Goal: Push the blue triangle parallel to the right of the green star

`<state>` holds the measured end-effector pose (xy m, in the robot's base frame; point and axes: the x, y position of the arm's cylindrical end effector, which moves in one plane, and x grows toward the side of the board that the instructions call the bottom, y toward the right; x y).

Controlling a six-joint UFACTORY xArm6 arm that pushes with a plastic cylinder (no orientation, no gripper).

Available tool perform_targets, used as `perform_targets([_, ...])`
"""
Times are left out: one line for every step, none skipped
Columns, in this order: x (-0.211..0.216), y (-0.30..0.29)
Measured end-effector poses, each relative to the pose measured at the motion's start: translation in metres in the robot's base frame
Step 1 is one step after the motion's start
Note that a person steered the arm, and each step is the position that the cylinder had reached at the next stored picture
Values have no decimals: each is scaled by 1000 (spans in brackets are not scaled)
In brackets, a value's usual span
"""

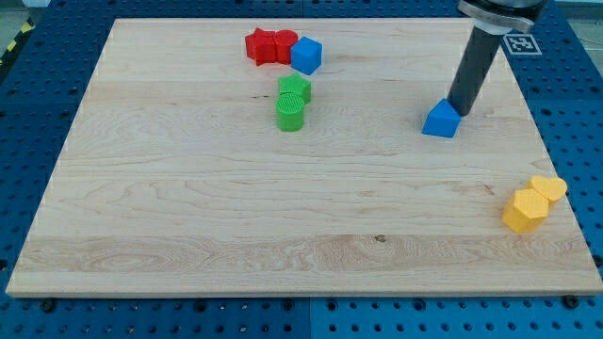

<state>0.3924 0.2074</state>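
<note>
your tip (459, 110) is a bare rod gripping nothing, touching the blue triangle (441, 121) from the upper right. the triangle sits well right of the green star (295, 89), slightly lower; alignment remains.

Two red blocks (270, 45), two blue blocks (306, 55), two green blocks (293, 102), two yellow blocks (532, 202).

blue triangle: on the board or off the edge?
On the board. The blue triangle sits on the wooden board toward the view's upper right, well inside its edges, with my tip at its upper-right side.
</note>
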Motion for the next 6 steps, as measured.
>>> perform_targets([7,20])
perform_targets([38,22])
perform_targets([42,5])
perform_targets([41,-2])
perform_targets([34,-3])
perform_targets([34,-23])
